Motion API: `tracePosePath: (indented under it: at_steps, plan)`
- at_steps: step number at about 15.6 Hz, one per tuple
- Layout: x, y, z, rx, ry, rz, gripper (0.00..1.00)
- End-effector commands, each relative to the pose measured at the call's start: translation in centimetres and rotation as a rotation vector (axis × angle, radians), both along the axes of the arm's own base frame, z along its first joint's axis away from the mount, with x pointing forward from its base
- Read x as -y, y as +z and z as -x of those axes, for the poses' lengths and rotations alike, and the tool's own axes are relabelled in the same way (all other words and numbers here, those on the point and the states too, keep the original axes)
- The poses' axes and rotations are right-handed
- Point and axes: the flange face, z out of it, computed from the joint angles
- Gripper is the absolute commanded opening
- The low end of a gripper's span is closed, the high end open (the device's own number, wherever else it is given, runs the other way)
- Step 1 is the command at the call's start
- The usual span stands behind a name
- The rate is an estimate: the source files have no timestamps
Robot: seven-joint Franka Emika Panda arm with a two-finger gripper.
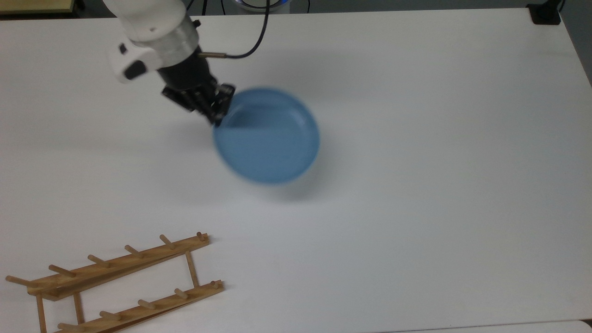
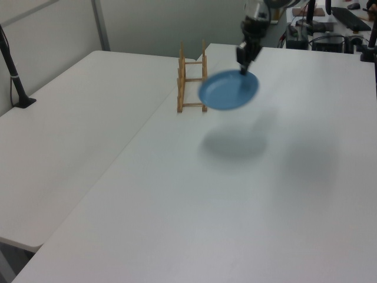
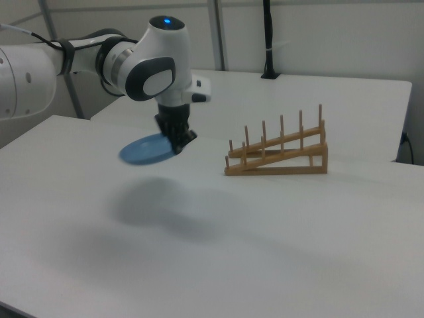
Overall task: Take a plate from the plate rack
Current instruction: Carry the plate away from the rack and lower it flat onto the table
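The plate [image 1: 268, 136], round, shallow and matte blue, hangs nearly flat in the air, well apart from the plate rack [image 1: 118, 282]. The plate rack, light-brown wood with upright pegs, stands bare on the table.
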Motion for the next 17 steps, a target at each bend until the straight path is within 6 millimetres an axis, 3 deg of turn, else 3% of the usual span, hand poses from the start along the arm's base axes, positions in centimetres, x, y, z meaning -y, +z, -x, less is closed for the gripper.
tracePosePath:
  at_steps: [1,3,8,11,13,14,17]
  plan:
    - [-1.4,-3.6,3.1,-0.181,0.257,-0.085,0.0]
    - [-1.0,-5.2,3.1,-0.207,0.316,-0.068,0.0]
    - [0.1,-11.8,1.3,-0.226,0.357,0.029,0.0]
    - [0.9,-14.0,1.1,-0.215,0.355,0.045,0.0]
    - [0.9,-14.2,1.1,-0.214,0.378,0.044,0.0]
    - [0.9,-14.2,1.2,-0.217,0.39,0.049,0.05]
    - [1.7,-14.3,1.4,-0.238,0.417,0.102,0.38]
